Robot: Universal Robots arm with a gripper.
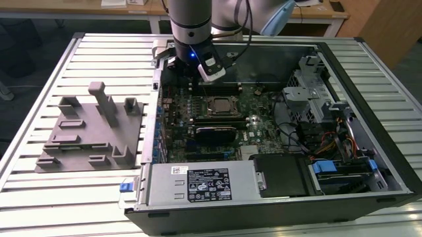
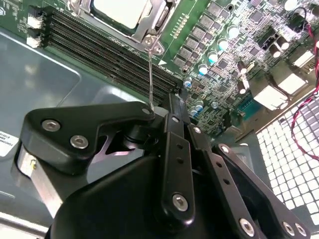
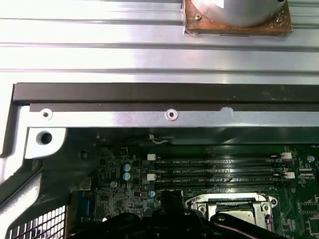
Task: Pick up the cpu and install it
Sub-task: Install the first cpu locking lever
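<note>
— Starting at the tips: how do your fingers stand?

— My gripper (image 2: 169,99) has its fingers (image 2: 174,124) drawn together; in both wrist views they come to one narrow black point. A thin metal lever (image 2: 150,74) rises from the socket frame (image 2: 155,22) to just beside that point. Whether I pinch it, I cannot tell.

— And the cpu?

— The cpu (image 2: 119,10) lies flat in the socket frame, pale metal top upward, near my tips but apart from them, with the memory slots (image 2: 99,47) between us. In the exterior view the cpu (image 1: 221,104) sits at the middle of the frame, just below my gripper. It is square, so no side is the long one; its edges run parallel to the memory slots.

— What holds what?

— The open computer case (image 1: 389,163) holds the green motherboard (image 1: 264,131), which carries the socket frame and the slots. Along the lower edge of the exterior view the case holds a grey power supply (image 1: 165,190). On the exterior view's right it holds a metal drive cage (image 1: 310,79), with bundled wires (image 1: 329,143) below that. The case stands on a slatted table (image 1: 39,197), and a grey fixture (image 1: 92,133) lies beside it on the exterior view's left.

— Any writing?

— A black label (image 1: 209,185) and a white sticker (image 1: 178,170) on the power supply carry print too small for me to read.
</note>
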